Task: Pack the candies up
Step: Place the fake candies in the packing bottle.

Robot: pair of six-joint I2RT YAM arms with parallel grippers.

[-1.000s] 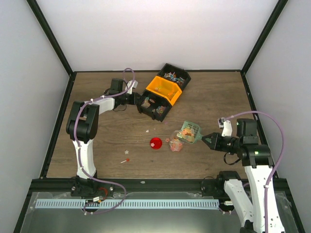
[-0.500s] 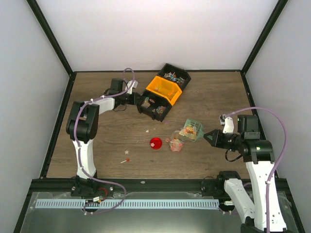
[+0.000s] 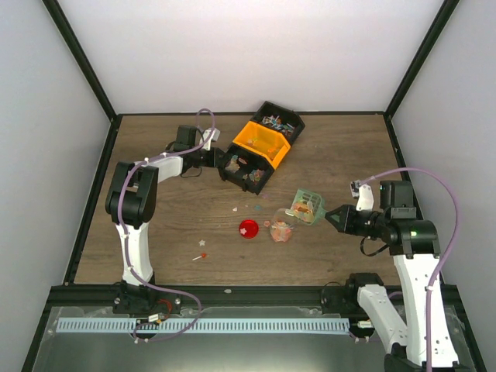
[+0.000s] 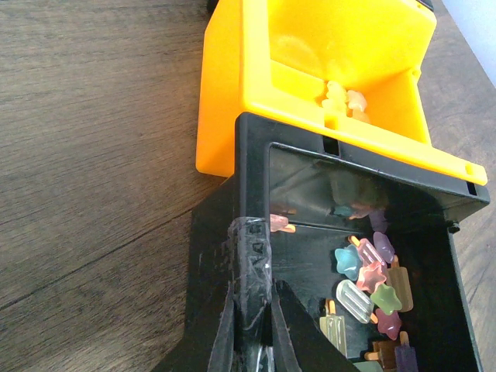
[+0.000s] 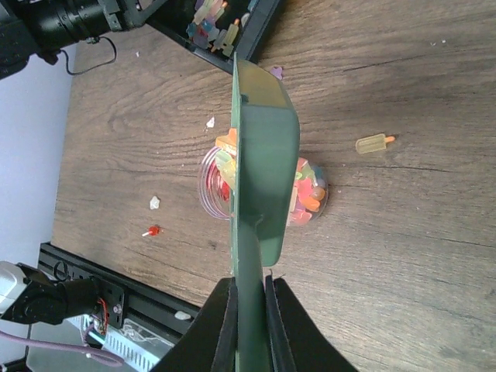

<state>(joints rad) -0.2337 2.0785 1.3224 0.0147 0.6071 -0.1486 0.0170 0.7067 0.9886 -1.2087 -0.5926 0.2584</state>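
Left gripper [image 4: 252, 329] pinches black tray [image 4: 221, 232] wall, tray's lower end cut off. Right gripper [image 5: 249, 310] clamps green scoop [image 5: 263, 155], hiding middle of jar [image 5: 208, 182] and candies [image 5: 310, 187].

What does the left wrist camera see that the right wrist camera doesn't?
Only left wrist: the orange bin. Only right wrist: the right gripper holding the green scoop by the jar, plus loose candies on the table. Both: the black tray with candies inside.
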